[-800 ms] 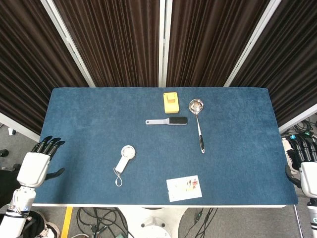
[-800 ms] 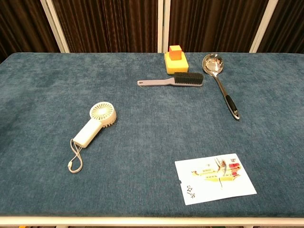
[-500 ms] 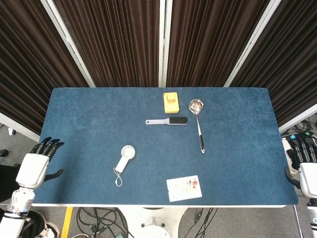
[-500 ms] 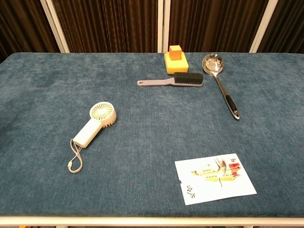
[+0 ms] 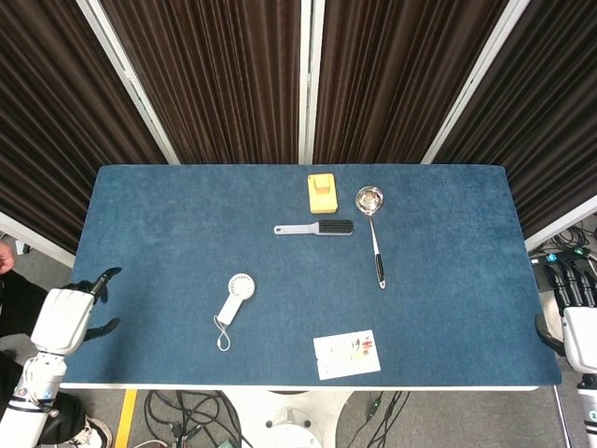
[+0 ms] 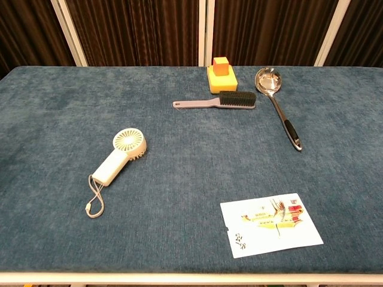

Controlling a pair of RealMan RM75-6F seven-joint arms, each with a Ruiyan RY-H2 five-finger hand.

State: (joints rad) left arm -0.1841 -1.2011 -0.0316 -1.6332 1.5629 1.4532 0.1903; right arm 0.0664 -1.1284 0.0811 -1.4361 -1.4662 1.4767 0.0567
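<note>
My left hand (image 5: pixel 63 317) hangs over the left edge of the blue table (image 5: pixel 168 215), down near the front corner. It holds nothing. Its dark fingers (image 5: pixel 101 277) are bent a bit and apart, and the thumb sticks out over the table. My right hand (image 5: pixel 576 322) hangs just off the right edge of the table, near the front corner on that side. It holds nothing too, and its fingers are straight and a little apart, pointing away from me. Only the head view shows my hands. The thing nearest my left hand is the little white hand fan (image 5: pixel 235 297), but it is well apart from my hand. The fan lies flat on the table with its round head toward the back and its thin loop cord (image 6: pixel 93 200) toward the front. Near the front edge lies a white picture card (image 6: pixel 270 222), flat, to the right of the fan. It is the thing nearest my right hand, and it is well apart from it too. At the back, in the middle, sits a yellow block (image 6: pixel 221 76) with a small orange cube (image 6: pixel 220 66) on top. Just in front of it lies a gray brush (image 6: pixel 218 101) with black bristles. To the right of the brush lies a shiny ladle (image 6: pixel 277 104) with a black handle, its bowl toward the back.
</note>
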